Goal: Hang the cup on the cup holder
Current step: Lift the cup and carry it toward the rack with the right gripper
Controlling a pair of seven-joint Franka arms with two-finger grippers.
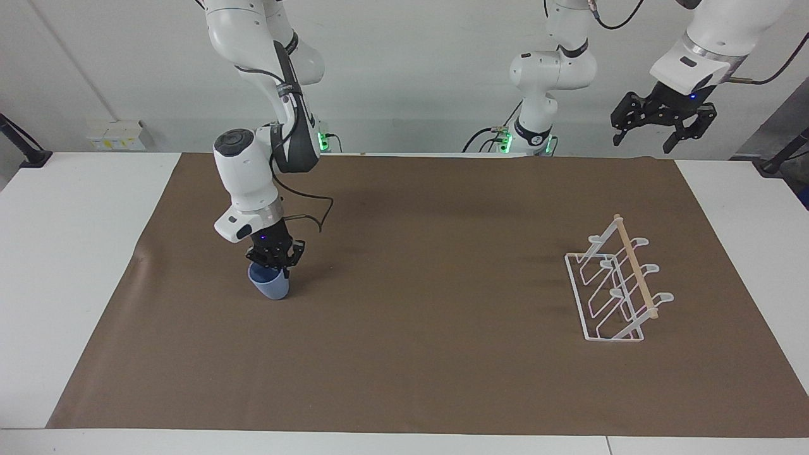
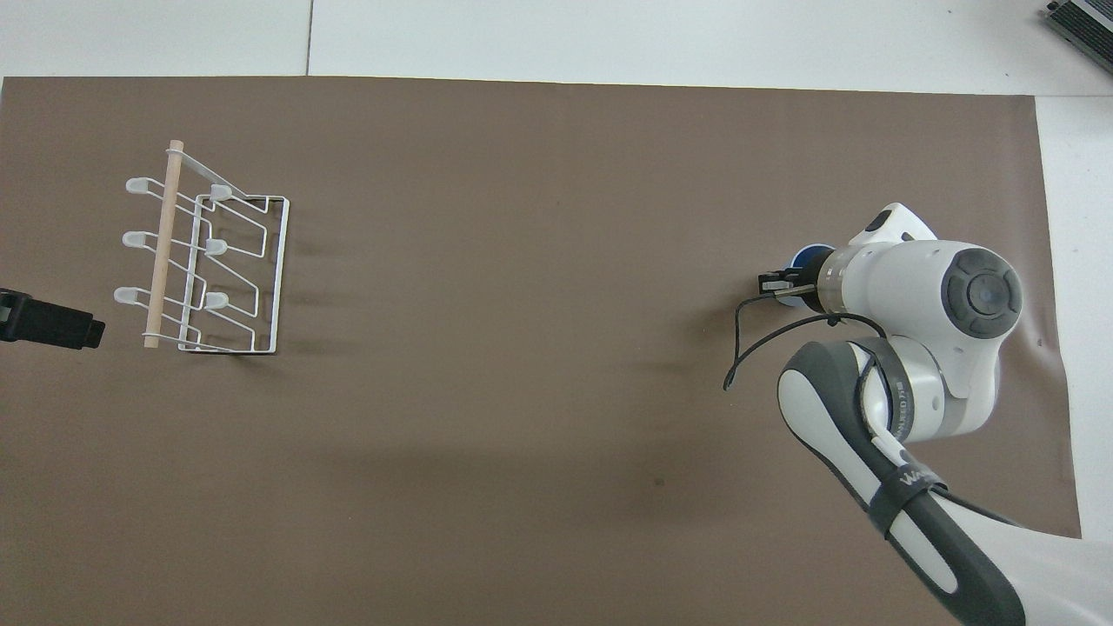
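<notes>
The right gripper (image 1: pixel 276 268) is down at the cup (image 1: pixel 269 285), its fingers drawn close together on the rim, one seemingly inside the mouth and one outside on the wall nearer the middle of the table; it looks pinched on the cup, which still sits on the brown mat (image 1: pixel 417 265) toward the right arm's end, about midway between the mat's edge nearest the robots and its edge farthest from them. By my judgement the step in hand is the grasp, just about complete, with the lift not yet begun. Next the cup must come straight up without slipping from that one-wall pinch, travel the length of the mat to the holder (image 1: pixel 616 287) near the left arm's end, and be turned mouth-down over one of the slanted prongs, perhaps with a handover. The left gripper (image 1: pixel 662 120) waits high in the air over the holder's end of the mat, fingers spread wide and holding nothing. From overhead, the right arm's wrist covers nearly all of the cup (image 2: pixel 804 258), leaving only a sliver of blue, and only the tip of the left gripper (image 2: pixel 52 320) shows at the frame's edge. The cup's base has not left the mat.
</notes>
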